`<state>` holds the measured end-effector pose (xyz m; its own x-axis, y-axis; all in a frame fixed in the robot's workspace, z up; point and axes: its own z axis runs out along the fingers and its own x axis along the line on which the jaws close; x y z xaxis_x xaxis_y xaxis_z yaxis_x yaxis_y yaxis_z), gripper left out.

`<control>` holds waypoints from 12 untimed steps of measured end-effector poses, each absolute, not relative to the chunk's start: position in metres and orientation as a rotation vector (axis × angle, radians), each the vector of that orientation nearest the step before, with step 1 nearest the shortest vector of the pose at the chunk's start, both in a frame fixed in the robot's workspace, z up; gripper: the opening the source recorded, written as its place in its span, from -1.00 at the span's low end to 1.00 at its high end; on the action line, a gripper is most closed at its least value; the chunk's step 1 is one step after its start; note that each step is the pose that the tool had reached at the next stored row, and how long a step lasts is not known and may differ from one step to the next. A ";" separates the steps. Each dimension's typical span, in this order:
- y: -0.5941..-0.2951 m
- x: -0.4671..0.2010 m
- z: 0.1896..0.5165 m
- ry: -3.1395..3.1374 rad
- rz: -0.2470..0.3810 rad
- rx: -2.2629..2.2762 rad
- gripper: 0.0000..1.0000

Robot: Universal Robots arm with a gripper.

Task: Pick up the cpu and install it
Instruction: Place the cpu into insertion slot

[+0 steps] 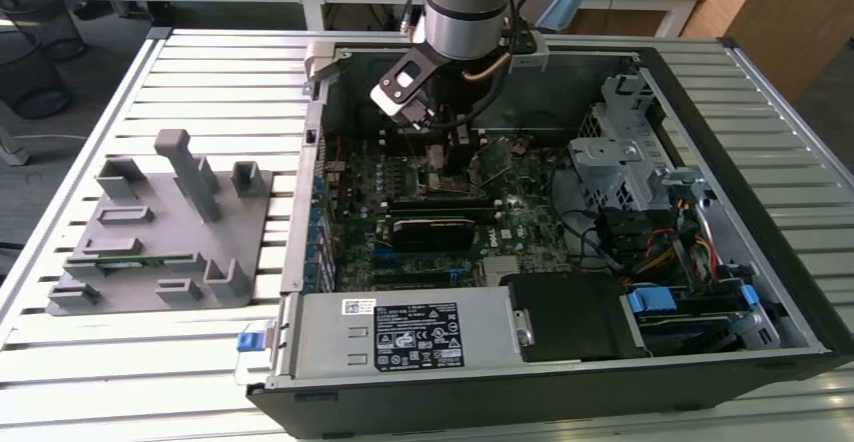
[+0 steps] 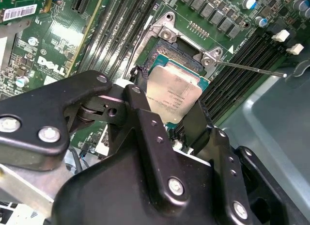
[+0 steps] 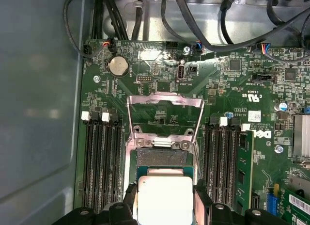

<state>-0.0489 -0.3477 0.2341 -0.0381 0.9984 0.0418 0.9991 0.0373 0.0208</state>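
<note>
1. The cpu (image 2: 172, 96), silver lid up, is clamped between the two black fingers (image 2: 145, 120) of the pincer (image 2: 170, 106). The pincer is drawn narrow onto two opposite edges of the chip.
2. Directly under the fingertips lies the socket (image 3: 162, 157). In the first wrist view a strip of its contact field shows just past the chip's far edge, so the cpu sits over the socket but a little short of covering it. The chip's edges run square to the socket frame and it looks close to level. I cannot tell from here whether it already touches the contacts or hangs just above them.
3. Just beyond the socket, away from the pincer, the metal load plate (image 3: 164, 101) is swung open. Its thin lever (image 2: 252, 69) juts out to one side, unlatched. To my eye the pick-up is done and the seating is not.
4. Black memory slots (image 3: 101, 162) run along both flanks of the pincer, parallel to its fingers.
5. The arm (image 1: 467, 2) reaches straight down into the open computer case (image 1: 787, 262). A grey fixture block (image 1: 160, 232) sits well apart from the pincer on the slatted table (image 1: 134, 362), on the exterior view's left.
</note>
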 end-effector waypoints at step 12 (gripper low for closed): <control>-0.347 -0.049 0.229 -2.248 -0.075 -2.165 0.08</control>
<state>-0.0487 -0.3474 0.2287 -0.0381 0.9982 0.0473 0.9991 0.0371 0.0211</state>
